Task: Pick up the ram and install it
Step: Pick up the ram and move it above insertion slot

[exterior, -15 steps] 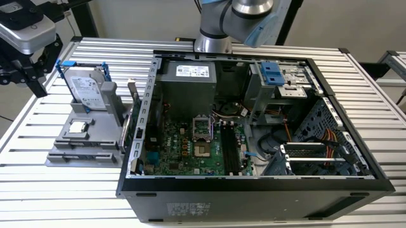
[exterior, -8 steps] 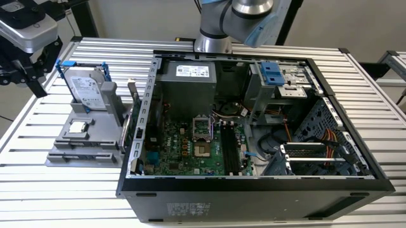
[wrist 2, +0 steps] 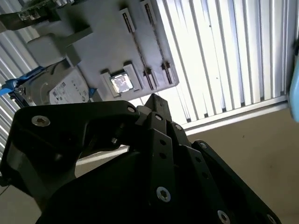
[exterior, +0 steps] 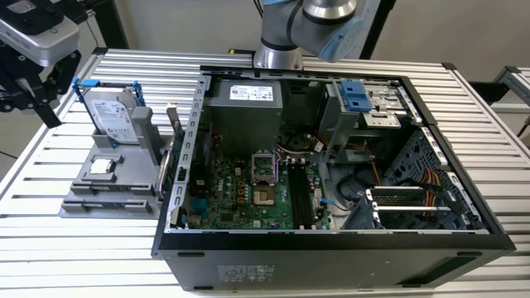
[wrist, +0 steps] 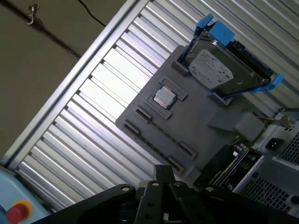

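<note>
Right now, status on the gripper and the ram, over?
Gripper at the exterior view's left, off the gray holder. Ram in the two long slots at holder's front, not held. Hard drive stands at holder's back.

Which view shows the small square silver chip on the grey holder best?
The first wrist view: the chip sits whole in its grey holder. The second wrist view shows it bright with reflection; the exterior view, far away.

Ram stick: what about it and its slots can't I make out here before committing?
- Thin dark ram sticks: second wrist view, edge-on; exterior view, in the two long slots at the grey holder's front, faces mostly hidden.
- Long black motherboard slots: exterior view, latch positions too small to tell.
</note>
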You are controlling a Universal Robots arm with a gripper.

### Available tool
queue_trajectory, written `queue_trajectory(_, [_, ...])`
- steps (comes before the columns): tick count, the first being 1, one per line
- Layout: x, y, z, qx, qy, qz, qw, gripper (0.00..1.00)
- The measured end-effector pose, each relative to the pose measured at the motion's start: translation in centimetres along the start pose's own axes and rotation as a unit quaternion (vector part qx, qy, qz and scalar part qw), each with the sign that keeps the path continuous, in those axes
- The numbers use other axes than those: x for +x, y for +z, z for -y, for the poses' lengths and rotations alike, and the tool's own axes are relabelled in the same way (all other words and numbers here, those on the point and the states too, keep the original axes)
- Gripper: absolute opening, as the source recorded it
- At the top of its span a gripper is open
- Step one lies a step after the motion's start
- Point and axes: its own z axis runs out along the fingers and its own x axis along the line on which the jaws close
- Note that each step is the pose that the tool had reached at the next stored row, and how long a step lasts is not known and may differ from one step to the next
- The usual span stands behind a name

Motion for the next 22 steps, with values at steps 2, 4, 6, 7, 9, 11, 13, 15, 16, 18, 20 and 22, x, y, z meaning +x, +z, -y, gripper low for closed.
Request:
queue_trajectory(2, [0.00, 0.00, 0.00, -0.0001, -0.011, -0.0006, 0.9999, 0.00])
queue_trajectory(4, [0.00, 0.00, 0.00, -0.0001, -0.022, -0.0011, 0.9997, 0.00])
queue_trajectory(6, [0.00, 0.00, 0.00, -0.0002, -0.031, -0.0015, 0.9995, 0.00])
queue_trajectory(7, [0.00, 0.00, 0.00, -0.0002, -0.034, -0.0017, 0.9994, 0.00])
queue_trajectory(9, [0.00, -0.01, 0.00, -0.0002, -0.040, -0.0020, 0.9992, 0.00])
queue_trajectory(11, [0.00, 0.00, 0.00, -0.0002, -0.045, -0.0023, 0.9990, 0.00])
queue_trajectory(13, [0.00, 0.00, 0.00, -0.0001, -0.050, -0.0026, 0.9988, 0.00])
queue_trajectory(15, [0.00, 0.00, 0.00, 0.0001, -0.055, -0.0031, 0.9985, 0.00])
queue_trajectory(16, [0.00, 0.00, 0.00, 0.0002, -0.058, -0.0033, 0.9983, 0.00])
queue_trajectory(18, [-0.01, 0.00, 0.01, 0.0005, -0.062, -0.0038, 0.9980, 0.00])
queue_trajectory(20, [0.00, 0.00, 0.00, 0.0006, -0.066, -0.0041, 0.9978, 0.00])
queue_trajectory(22, [0.00, 0.00, 0.00, 0.0007, -0.073, -0.0045, 0.9973, 0.00])
